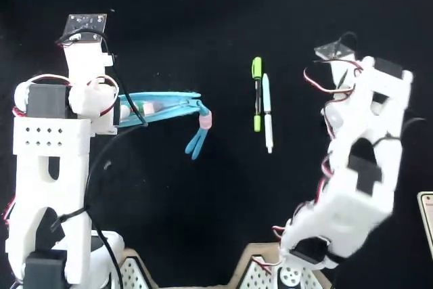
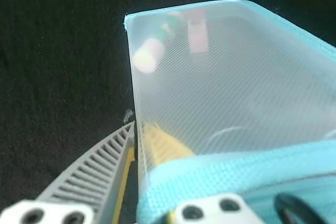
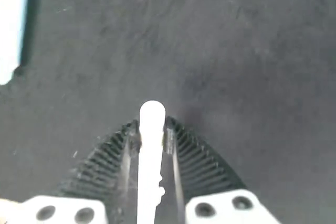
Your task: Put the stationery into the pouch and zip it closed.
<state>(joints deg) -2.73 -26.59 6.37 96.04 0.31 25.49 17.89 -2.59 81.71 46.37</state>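
1 translucent plastic pouch with teal edging [image 1: 166,106] sits at the left of the black counter [image 1: 203,221], and the left pincer [image 2: 140,135] is clamped on its left end. Blurred pink and pale shapes show through its wall. In the middle, well apart from the pouch, 2 pens lie side by side: 1 green highlighter [image 1: 257,93] and 1 light-blue-and-white pen [image 1: 268,114]. At the right, the right pincer [image 3: 151,127] is closed on 1 slim white stick [image 3: 150,177].

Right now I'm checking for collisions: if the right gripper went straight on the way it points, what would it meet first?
Probably the bare black table, touched first by the white pen that the right gripper holds. The blue and white pen lies off to one side.
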